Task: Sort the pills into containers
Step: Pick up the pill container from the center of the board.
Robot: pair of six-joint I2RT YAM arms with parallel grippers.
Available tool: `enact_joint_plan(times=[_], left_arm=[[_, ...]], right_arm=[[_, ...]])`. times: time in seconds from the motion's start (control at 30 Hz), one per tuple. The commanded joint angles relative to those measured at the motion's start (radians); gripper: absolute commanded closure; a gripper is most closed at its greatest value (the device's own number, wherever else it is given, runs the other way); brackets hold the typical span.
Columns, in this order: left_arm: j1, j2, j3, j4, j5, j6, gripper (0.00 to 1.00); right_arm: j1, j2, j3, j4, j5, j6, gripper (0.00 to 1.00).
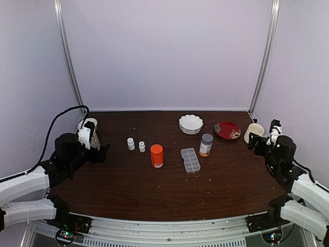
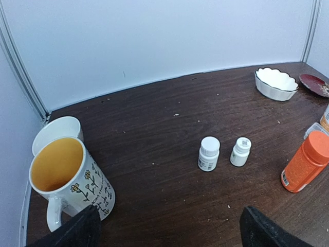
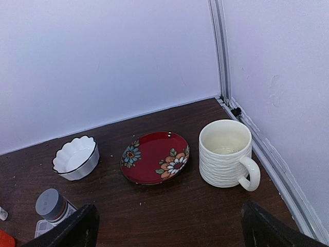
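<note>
The clear flat organizer box [image 1: 190, 160] with its small containers lies lid down near the table's middle; one corner shows in the left wrist view [image 2: 314, 128]. Tiny cream specks that look like pills [image 2: 176, 114] lie scattered over the dark wood. My left gripper [image 1: 104, 153] hovers at the table's left side, open, with only bare wood between its fingertips [image 2: 172, 229]. At the right side my right gripper [image 1: 255, 144] also stands open and holds nothing [image 3: 169, 226]. Both grippers are well away from the box.
An orange bottle [image 1: 157, 155] and a grey-capped amber bottle [image 1: 206, 144] flank the box. Two tiny white bottles [image 1: 136, 145] stand to the left. A floral mug [image 2: 69, 180] is beside my left gripper. A cream mug [image 3: 225, 153], red plate [image 3: 155, 157] and white bowl [image 3: 76, 157] sit at the back right.
</note>
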Motion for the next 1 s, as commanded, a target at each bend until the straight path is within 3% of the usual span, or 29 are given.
enact_joint_plan(times=[0.0, 0.13, 0.27, 0.4, 0.47, 0.73, 0.97], left_arm=[[0.007, 0.010, 0.006, 0.048, 0.046, 0.023, 0.02], [0.007, 0.006, 0.008, 0.046, 0.071, 0.024, 0.03], [0.007, -0.002, 0.017, 0.018, 0.075, 0.009, 0.02], [0.007, -0.028, 0.032, -0.024, 0.068, -0.026, 0.02], [0.007, -0.041, 0.029, -0.036, 0.059, -0.070, 0.02], [0.007, -0.010, 0.058, -0.066, 0.194, -0.116, 0.02], [0.007, -0.002, 0.031, -0.022, 0.196, -0.087, 0.03]], right_arm=[[-0.004, -0.027, -0.017, 0.013, 0.033, 0.002, 0.00], [-0.003, -0.025, -0.008, -0.014, 0.047, 0.025, 0.00], [-0.004, -0.040, -0.055, 0.000, 0.087, 0.191, 0.00], [-0.002, -0.061, -0.063, 0.006, -0.104, 0.201, 0.00], [0.029, -0.037, -0.025, -0.054, -0.129, 0.254, 0.00], [0.437, 0.254, 0.169, -0.182, 0.021, 0.290, 0.00], [0.643, 0.620, 0.424, -0.306, 0.102, 0.315, 0.00]])
